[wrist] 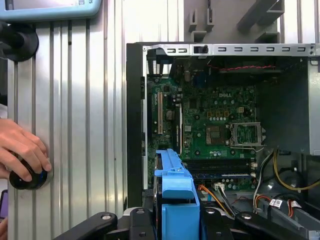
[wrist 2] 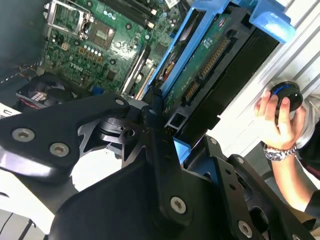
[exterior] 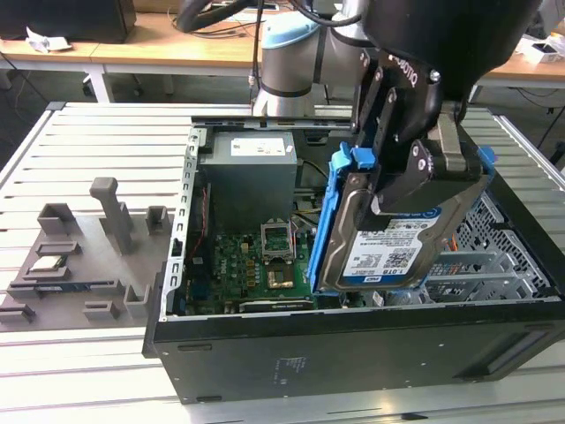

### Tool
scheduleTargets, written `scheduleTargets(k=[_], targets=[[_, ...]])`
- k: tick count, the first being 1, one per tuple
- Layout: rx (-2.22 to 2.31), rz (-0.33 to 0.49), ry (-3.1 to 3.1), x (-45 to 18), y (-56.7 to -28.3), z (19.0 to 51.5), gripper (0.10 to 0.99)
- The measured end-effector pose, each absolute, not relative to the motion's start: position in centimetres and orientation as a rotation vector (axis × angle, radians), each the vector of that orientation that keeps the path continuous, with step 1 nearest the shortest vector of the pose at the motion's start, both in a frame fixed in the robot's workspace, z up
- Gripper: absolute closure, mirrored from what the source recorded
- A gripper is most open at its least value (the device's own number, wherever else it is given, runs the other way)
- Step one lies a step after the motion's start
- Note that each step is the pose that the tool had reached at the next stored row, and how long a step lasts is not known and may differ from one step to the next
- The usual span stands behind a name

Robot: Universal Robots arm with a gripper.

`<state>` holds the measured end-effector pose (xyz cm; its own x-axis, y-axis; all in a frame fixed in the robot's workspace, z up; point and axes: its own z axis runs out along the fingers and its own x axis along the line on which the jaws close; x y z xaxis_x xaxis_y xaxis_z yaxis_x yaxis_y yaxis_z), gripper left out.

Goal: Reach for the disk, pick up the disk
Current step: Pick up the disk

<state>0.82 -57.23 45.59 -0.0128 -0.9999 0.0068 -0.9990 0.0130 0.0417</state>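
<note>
The tool (exterior: 415, 190) is clamped on the hard drive (exterior: 388, 252), held tilted above the open computer case (exterior: 353, 353). Lifting it well means a straight rise, clear of the drive cage (exterior: 503, 256).

Blue-bracketed silver disk (exterior: 388, 238) tilted, lifted above case

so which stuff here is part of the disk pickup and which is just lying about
Part of the job:
- the disk, tilted up above the open computer case
- the gripper, shut on the disk

Just lying about:
- grey power supply box
- green motherboard
- grey fixture tray
- a person's hand on a black knob
</note>
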Motion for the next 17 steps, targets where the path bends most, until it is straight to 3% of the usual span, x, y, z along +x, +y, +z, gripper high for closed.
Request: scheduleTargets(k=[17], targets=[[2.184,-0.038,-2.21,5.2,-55.1,45.6,0.718]])
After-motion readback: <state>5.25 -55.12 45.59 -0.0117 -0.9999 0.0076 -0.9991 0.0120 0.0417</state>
